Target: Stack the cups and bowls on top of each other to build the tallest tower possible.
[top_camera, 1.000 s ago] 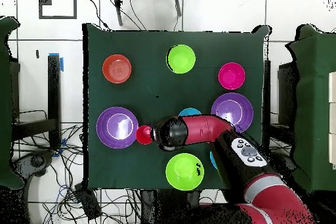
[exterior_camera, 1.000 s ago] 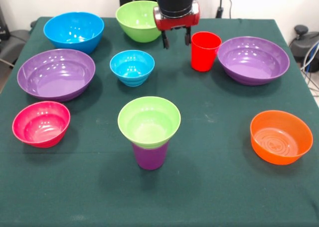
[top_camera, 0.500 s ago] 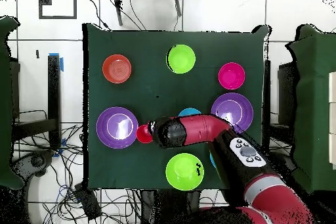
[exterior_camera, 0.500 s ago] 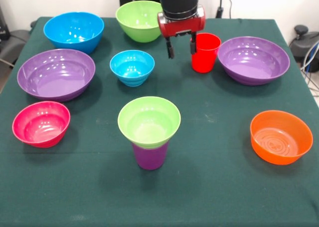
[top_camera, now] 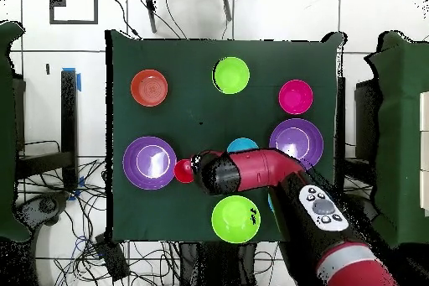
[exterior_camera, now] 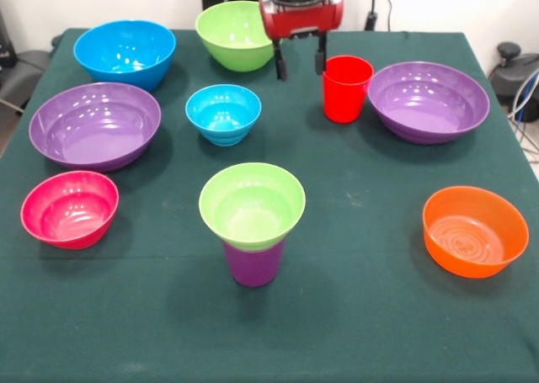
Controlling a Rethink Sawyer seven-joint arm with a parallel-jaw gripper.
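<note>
The tower stands near the table's front: a small lime green bowl (exterior_camera: 252,204) sits on the purple cup (exterior_camera: 253,263), and from overhead only the bowl (top_camera: 231,75) shows. The red cup (exterior_camera: 347,88) stands upright by itself, beside a wide purple bowl (exterior_camera: 428,101). My gripper (exterior_camera: 300,63) hangs open and empty just left of the red cup, with its fingertips (exterior_camera: 320,61) above the cloth and clear of the cup. In the overhead view the arm's wrist (top_camera: 211,172) hides the fingers, right next to the red cup (top_camera: 183,171).
Spread over the green cloth are a small blue bowl (exterior_camera: 223,112), a large blue bowl (exterior_camera: 125,53), a large lime green bowl (exterior_camera: 232,34), a second purple bowl (exterior_camera: 94,124), a pink bowl (exterior_camera: 69,208) and an orange bowl (exterior_camera: 475,230).
The gripper dipped toward the red cup half a second ago, then rose and drew back a little to the left. It stayed open. The cup and bowls have not moved.
</note>
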